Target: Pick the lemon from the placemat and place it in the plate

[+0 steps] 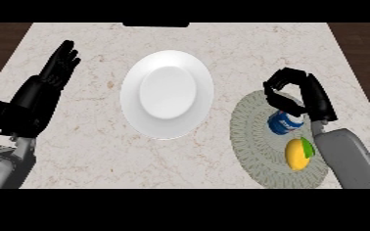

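right hand (295,94): fingers curled, holding nothing, over blue can (285,123), beyond lemon (298,153) on placemat (253,142)
risk: probably grabs can instead
left hand (59,63): open, resting left of plate (167,94)

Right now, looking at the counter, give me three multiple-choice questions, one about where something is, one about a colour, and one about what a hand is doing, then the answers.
1. Where is the lemon?
A. in the plate
B. on the placemat
C. in the left hand

2. What colour is the plate?
A. white
B. red
C. black

3. How is the right hand?
A. flat on the plate
B. closed around the lemon
C. fingers curled above the blue can, holding nothing

Answers:
1 B: the lemon lies on the round placemat, near its lower right part, beside the right forearm.
2 A: the plate at the counter's middle is plain white and holds nothing.
3 C: the hand hangs over the placemat's upper part, by the blue can, while the lemon lies apart from it. The left hand rests open at the left edge.
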Controlling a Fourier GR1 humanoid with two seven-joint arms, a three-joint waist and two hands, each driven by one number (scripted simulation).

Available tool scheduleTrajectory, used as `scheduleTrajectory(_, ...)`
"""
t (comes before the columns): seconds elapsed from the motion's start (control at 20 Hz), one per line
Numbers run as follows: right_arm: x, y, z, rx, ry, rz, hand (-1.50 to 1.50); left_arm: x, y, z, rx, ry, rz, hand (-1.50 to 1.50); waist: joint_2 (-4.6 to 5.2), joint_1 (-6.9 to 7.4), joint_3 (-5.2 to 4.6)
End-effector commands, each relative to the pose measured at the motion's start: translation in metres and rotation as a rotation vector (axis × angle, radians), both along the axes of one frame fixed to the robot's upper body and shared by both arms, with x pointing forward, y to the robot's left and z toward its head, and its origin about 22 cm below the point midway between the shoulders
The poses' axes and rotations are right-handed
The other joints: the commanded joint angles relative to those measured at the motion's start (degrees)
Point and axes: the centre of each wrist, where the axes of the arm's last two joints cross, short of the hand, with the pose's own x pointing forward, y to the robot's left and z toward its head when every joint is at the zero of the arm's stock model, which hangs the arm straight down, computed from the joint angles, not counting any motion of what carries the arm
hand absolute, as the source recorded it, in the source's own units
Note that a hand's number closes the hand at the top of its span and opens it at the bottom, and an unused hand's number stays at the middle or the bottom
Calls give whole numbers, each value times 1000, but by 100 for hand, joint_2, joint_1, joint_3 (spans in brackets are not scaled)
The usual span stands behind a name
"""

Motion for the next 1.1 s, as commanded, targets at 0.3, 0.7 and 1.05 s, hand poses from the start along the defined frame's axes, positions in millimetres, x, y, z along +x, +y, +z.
scheduleTrajectory(0.3, -51, 91, -75, 164, -274, -380, -150, 3, 10, 5, -20, -66, 23, 0, -28, -41, 78)
scheduleTrajectory(0.7, -76, 69, -17, -18, -322, -432, -150, 12, 9, -3, -30, -62, 50, 0, -70, -168, 49)
scheduleTrajectory(1.05, -79, 27, -15, -340, 132, -495, -150, 12, 14, -5, -16, -57, 57, 0, -71, -253, 14)
